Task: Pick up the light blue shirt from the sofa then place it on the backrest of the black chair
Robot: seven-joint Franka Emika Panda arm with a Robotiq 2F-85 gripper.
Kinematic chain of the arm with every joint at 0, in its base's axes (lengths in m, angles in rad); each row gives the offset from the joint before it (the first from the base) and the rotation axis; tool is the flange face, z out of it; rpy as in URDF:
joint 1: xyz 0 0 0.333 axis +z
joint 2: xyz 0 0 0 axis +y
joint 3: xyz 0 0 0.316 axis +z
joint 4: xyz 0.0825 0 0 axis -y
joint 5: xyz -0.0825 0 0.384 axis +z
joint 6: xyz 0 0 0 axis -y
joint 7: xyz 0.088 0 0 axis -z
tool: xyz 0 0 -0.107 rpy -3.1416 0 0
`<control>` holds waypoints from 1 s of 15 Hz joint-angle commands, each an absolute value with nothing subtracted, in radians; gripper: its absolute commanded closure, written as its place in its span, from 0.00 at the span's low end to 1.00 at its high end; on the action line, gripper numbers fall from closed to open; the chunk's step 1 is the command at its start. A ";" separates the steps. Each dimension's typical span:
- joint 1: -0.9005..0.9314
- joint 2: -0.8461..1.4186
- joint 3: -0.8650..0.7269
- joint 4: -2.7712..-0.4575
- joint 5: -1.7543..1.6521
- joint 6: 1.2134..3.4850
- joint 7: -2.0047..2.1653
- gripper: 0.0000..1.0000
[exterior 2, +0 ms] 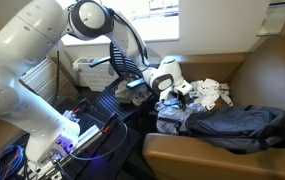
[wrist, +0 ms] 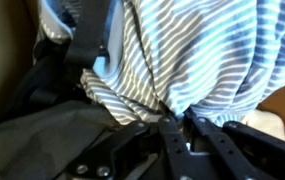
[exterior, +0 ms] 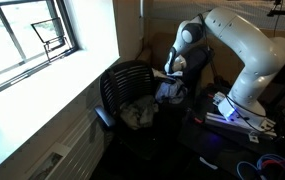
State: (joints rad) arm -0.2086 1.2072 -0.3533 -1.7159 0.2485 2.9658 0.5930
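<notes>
The light blue shirt [wrist: 192, 50] has thin white stripes and fills the top of the wrist view. My gripper [wrist: 178, 122] is shut on a fold of its lower edge. In both exterior views the gripper [exterior: 174, 76] [exterior 2: 172, 90] is low over the clothes pile on the brown sofa [exterior 2: 252, 155], with the shirt [exterior 2: 172, 112] bunched under it. The black chair [exterior: 130, 85] stands next to the sofa, its curved backrest toward the window; it also shows behind the arm [exterior 2: 122, 78].
A dark backpack [exterior 2: 232, 125] and white clothes [exterior 2: 210, 94] lie on the sofa. A grey garment [exterior: 137, 114] lies on the chair seat. A window and sill [exterior: 42, 70] are beside the chair. The robot base and cables [exterior 2: 77, 135] stand near the sofa.
</notes>
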 commanded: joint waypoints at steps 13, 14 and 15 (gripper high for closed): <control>-0.034 0.908 -0.512 -2.110 0.343 3.173 0.456 0.97; -0.024 0.873 -0.490 -2.122 0.351 3.168 0.455 0.97; 0.021 0.864 -0.499 -2.130 0.374 3.186 0.486 0.97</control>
State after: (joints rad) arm -0.0673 0.9089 -0.4833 -2.0935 0.3262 3.1582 0.4534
